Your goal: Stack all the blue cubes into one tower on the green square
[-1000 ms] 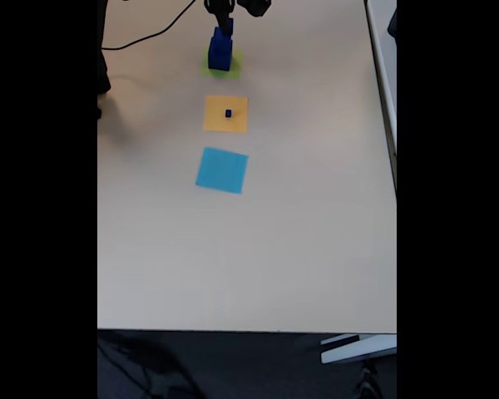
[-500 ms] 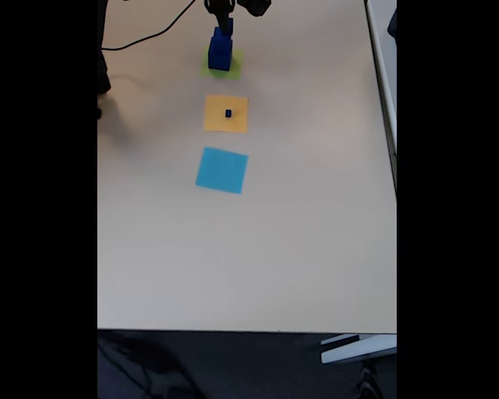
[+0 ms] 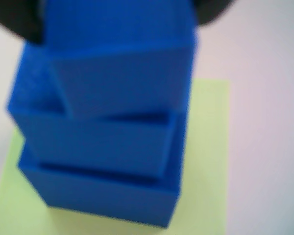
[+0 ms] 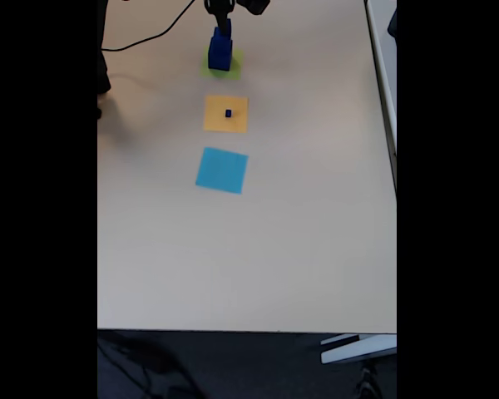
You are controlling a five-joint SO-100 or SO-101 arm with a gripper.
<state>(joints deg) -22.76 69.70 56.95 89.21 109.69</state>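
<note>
In the wrist view, the blue cubes (image 3: 108, 132) are filling most of the frame, blurred from being so close. Three stacked tiers are showing, the topmost running off the upper edge, so its full height is cut off. Dark shapes at the two upper corners are flanking that top cube; they look like the gripper's fingers, but whether they are pressing on the cube or standing just clear is impossible to tell. The tower is standing on the green square (image 3: 208, 161), its long axis upright, with each tier sitting slightly twisted against the one below. The green square is peeking out to the right of the tower and at the lower left, its lower edge cropped.

In the fixed view, the tower of blue cubes (image 4: 219, 51) is standing upright on the green square (image 4: 234, 65), near the far edge of the table (image 4: 258, 249). The gripper (image 4: 224, 23) is hanging directly over the tower's top, its upper part cut off by the frame; its tips are too small and dark to judge their spread or contact. Nearer than the green square, an orange square (image 4: 213, 114) is carrying one tiny blue cube (image 4: 229, 113). Nearer still is lying a light-blue square (image 4: 222, 170). A black cable (image 4: 150, 35) is curving to the left of the green square.
</note>
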